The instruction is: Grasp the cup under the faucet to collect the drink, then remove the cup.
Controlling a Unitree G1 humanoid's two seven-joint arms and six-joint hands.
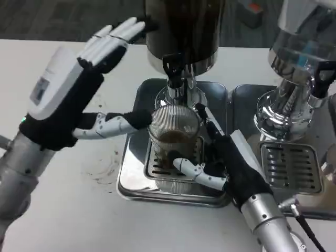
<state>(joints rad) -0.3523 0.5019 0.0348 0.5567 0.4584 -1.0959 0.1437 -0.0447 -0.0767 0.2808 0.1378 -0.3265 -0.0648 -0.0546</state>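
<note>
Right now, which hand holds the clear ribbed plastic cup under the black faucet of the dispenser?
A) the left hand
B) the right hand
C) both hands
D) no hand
B: the right hand wraps its fingers around the clear ribbed plastic cup on the silver drip tray, while the left hand is spread open beside it.

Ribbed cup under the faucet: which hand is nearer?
Right. The right hand wraps its fingers around the ribbed cup on the drip tray. The left hand is open at the cup's left, thumb by the rim.
</note>
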